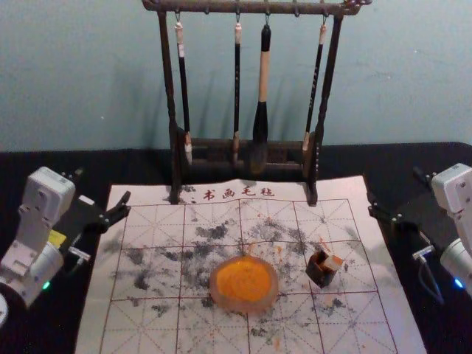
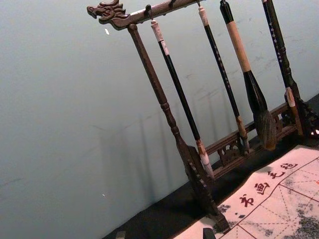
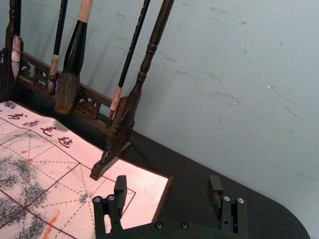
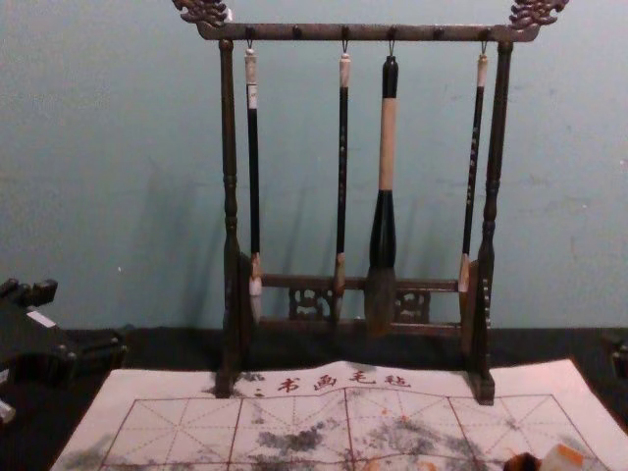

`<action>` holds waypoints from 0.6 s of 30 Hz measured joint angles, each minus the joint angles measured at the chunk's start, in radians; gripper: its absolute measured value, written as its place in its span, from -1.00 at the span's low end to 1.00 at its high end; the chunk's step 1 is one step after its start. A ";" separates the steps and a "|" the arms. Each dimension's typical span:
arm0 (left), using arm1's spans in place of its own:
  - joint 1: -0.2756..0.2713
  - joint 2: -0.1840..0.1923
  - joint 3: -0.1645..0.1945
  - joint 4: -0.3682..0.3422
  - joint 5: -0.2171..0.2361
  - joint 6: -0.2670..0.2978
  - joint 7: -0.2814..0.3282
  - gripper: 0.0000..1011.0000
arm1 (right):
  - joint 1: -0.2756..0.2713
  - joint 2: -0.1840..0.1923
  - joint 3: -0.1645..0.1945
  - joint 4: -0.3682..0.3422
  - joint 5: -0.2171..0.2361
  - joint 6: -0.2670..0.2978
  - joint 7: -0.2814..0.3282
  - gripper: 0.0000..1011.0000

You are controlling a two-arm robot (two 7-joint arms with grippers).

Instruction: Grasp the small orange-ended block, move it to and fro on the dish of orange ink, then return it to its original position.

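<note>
In the head view, my left gripper (image 1: 103, 186) and right gripper (image 1: 394, 186) stand open on either side of the mat, holding nothing. The left wrist view has the left gripper (image 2: 164, 233) at its edge; in the right wrist view the right gripper (image 3: 167, 186) is spread apart. The orange-ended block (image 1: 334, 262) leans tilted in a small dark holder (image 1: 321, 273), right of the round dish of orange ink (image 1: 244, 284). Both grippers are well away from it. The chest view catches the block (image 4: 563, 457) in the dark holder (image 4: 523, 462).
A wooden rack (image 1: 316, 158) with hanging brushes, the thickest brush (image 1: 261, 110) among them, stands at the mat's far edge before the wall. The ink-stained mat (image 1: 155, 310) lies on a black table (image 1: 118, 164).
</note>
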 joint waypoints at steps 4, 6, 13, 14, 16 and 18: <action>0.000 0.000 0.000 0.000 0.000 0.000 0.000 0.98 | 0.000 0.000 0.000 0.000 0.000 0.000 0.000 0.98; 0.000 0.000 0.000 0.000 0.000 0.000 0.000 0.98 | 0.001 0.000 0.000 0.000 0.000 -0.001 0.000 0.98; 0.000 0.000 0.000 0.000 0.000 0.000 0.000 0.98 | 0.001 0.000 0.000 0.000 0.001 -0.001 0.001 0.98; 0.000 0.000 0.000 0.000 0.000 0.000 0.000 0.98 | 0.001 0.000 0.000 0.000 0.001 -0.001 0.001 0.98; 0.000 0.000 0.000 0.000 0.000 0.000 0.000 0.98 | 0.001 0.000 0.000 0.000 0.001 -0.001 0.001 0.98; 0.000 0.000 0.000 0.000 0.000 0.000 0.000 0.98 | 0.001 0.000 0.000 0.000 0.002 -0.001 0.001 0.98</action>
